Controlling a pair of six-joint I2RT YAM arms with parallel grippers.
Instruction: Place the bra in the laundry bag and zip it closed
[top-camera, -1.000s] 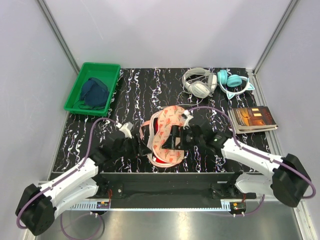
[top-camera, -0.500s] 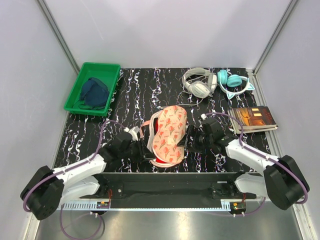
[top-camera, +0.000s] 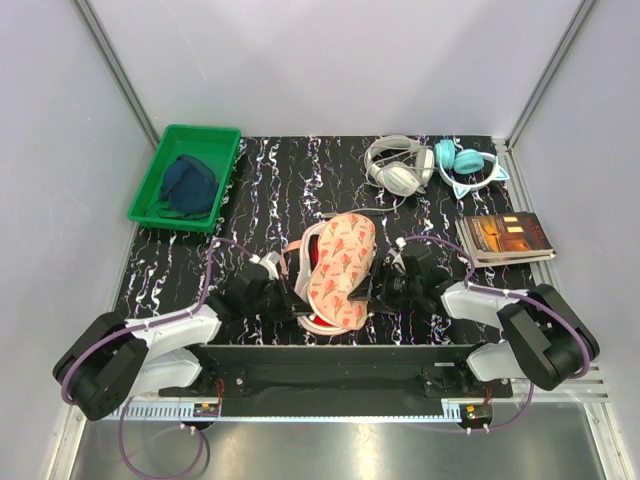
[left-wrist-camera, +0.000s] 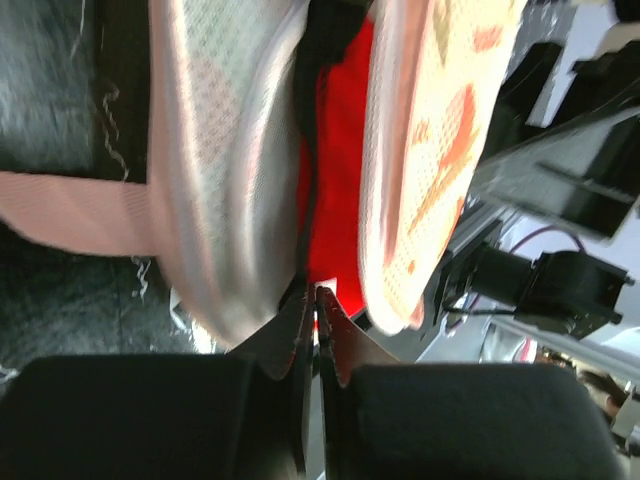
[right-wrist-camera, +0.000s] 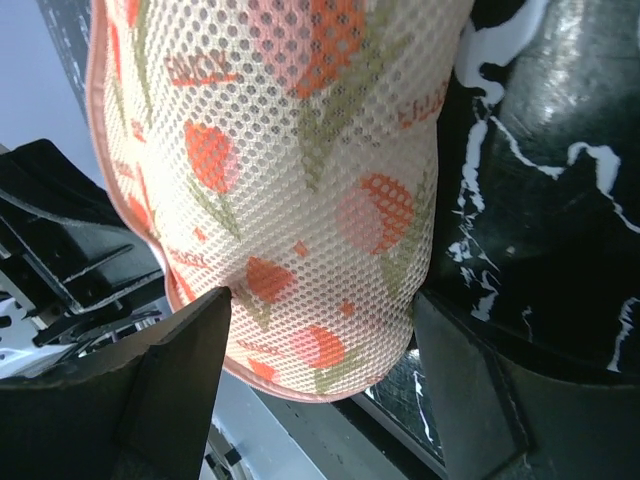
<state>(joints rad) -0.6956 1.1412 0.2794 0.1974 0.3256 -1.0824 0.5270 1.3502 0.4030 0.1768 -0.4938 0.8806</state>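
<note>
The left claw (left-wrist-camera: 312, 305) was closed down to a hairline slit, its tips at the open edge of the laundry bag (top-camera: 338, 270), where a dark line ran down to them; whether anything thin was nipped there could not be told; the right claw (right-wrist-camera: 320, 310) stood wide, its two fingers (right-wrist-camera: 180, 380) either side of the bag's rounded printed end, close against the mesh; the bra (left-wrist-camera: 335, 180) lay inside, red showing between the two part-open halves; the bag sat on the black marbled table (top-camera: 280, 185) between both arms.
</note>
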